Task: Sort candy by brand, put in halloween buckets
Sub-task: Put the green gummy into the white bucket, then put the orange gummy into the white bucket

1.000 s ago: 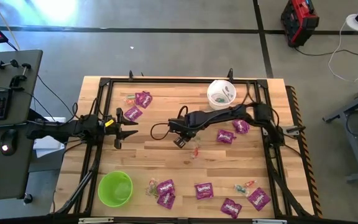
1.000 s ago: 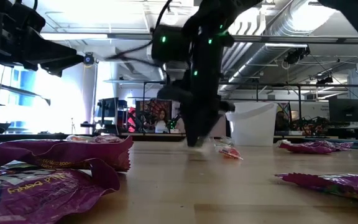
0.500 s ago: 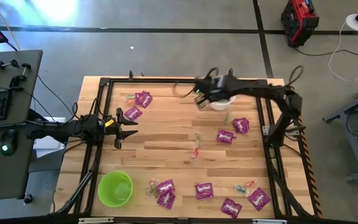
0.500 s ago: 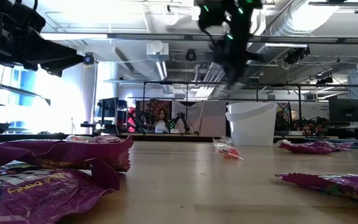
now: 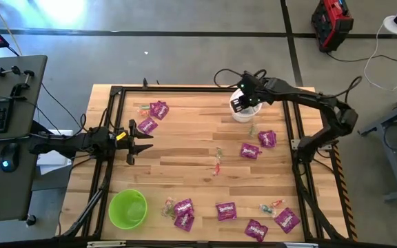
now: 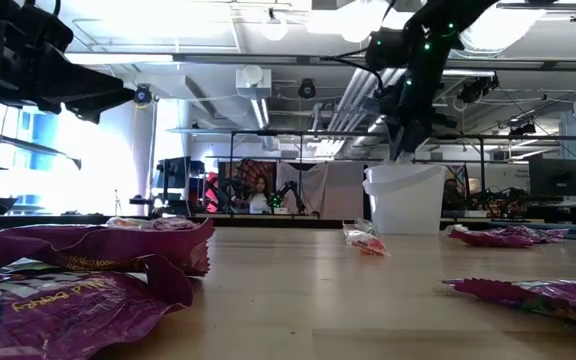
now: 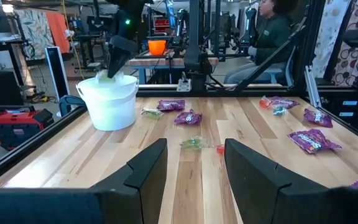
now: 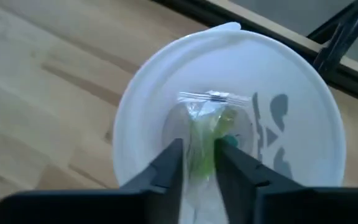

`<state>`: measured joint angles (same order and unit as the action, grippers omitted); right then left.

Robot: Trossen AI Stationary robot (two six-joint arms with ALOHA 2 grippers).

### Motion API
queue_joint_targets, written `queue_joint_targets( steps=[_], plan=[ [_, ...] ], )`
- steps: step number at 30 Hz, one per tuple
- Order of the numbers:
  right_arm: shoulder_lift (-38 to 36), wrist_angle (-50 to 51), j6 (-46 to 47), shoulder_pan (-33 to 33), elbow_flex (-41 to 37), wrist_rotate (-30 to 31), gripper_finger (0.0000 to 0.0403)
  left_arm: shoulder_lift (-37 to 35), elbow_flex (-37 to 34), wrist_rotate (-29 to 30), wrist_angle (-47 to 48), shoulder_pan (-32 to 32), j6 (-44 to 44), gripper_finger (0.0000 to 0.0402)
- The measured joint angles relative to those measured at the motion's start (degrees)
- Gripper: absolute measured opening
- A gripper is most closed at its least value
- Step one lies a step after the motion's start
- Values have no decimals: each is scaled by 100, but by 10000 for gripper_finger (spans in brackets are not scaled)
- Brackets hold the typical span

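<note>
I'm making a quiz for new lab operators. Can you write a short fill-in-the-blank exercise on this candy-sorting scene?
1. The right gripper hangs over the ____ bucket.
2. The lime green bucket stands at the table's ____ side.
3. The packets on the table are ____ in colour.

Missing words: white; left; purple

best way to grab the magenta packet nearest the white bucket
Come straight down on the flat square purple-magenta packet lying on the wooden table and pinch across its puffed middle or one edge; nothing rests on it, though a second packet sits close beside.
</note>
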<state>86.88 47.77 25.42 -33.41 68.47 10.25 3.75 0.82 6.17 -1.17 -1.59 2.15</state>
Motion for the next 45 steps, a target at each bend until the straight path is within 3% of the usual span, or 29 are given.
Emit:
queue_joint_targets(
  steps=[4, 8, 13, 19, 24, 31, 32, 34, 36, 38, 41, 45],
  plan=[
    [32, 182, -535, -63, -2, -182, 185, 0, 0, 0, 0, -1, 2, 152],
    [-3, 196, -871, -63, 157, -258, 238, 0, 0, 0, 0, -1, 0, 152],
    [-339, -187, -903, -37, 767, -876, 251, 0, 0, 0, 1, 1, 1, 152],
    [-666, -1336, -745, 7, 1529, -2364, 248, 3, 0, -43, -229, -1, -338, 152],
    [-654, -2028, -374, 213, 1809, -2368, 248, 2, 0, -251, -2191, 1, -1670, 152],
    [-645, -2271, 483, 454, 1810, -1879, 248, 0, 2, -248, -4983, 1, -2602, 152],
    [-635, -2271, 581, 489, 1810, -1822, 248, -2, 2, -196, -5289, 1, -2704, 152],
    [-626, -2262, 741, 544, 1806, -1722, 248, -2, 65, 469, -5513, -1, -2823, 151],
    [-626, -2257, 777, 595, 1803, -1647, 248, 4, 258, 1456, -4989, 1, -3095, 147],
    [-626, -2261, 777, 623, 1803, -1627, 248, 142, 644, 2222, -3752, 2, -3772, 139],
    [-626, -2258, 774, 623, 1803, -1644, 248, 799, 1510, 2145, -1638, 115, -4450, 128],
    [-626, -2277, 508, 619, 1803, -1649, 248, 2169, 2758, 1767, -189, 529, -4609, 114]
  ],
)
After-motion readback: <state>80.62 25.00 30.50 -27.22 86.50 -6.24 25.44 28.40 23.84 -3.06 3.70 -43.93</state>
